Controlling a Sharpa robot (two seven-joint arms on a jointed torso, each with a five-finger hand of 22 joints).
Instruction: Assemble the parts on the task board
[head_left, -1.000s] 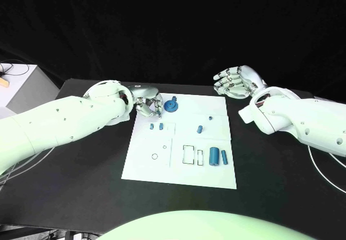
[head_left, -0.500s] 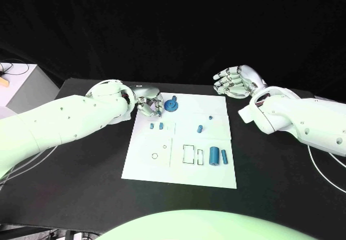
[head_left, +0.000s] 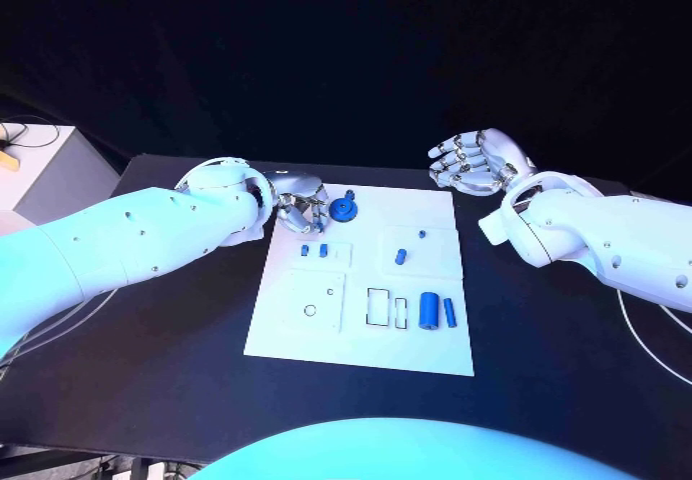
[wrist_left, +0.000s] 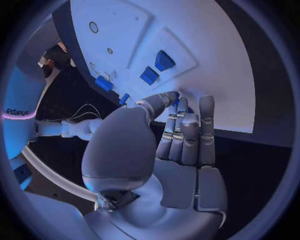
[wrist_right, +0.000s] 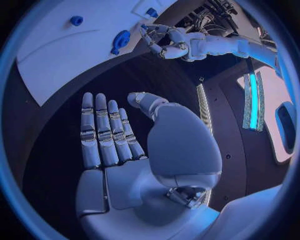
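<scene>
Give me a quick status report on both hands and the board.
Left hand holding small blue part, fingers at blue round part. Right hand open, off task board. Nothing in the way.

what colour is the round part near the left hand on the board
Blue. The round part sits at the task board's far edge beside the left hand, clearest in the head view.

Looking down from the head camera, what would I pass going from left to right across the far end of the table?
Left silver hand → round blue gear-like part on the white task board → small blue peg → right silver hand, raised beyond the board's corner.
</scene>
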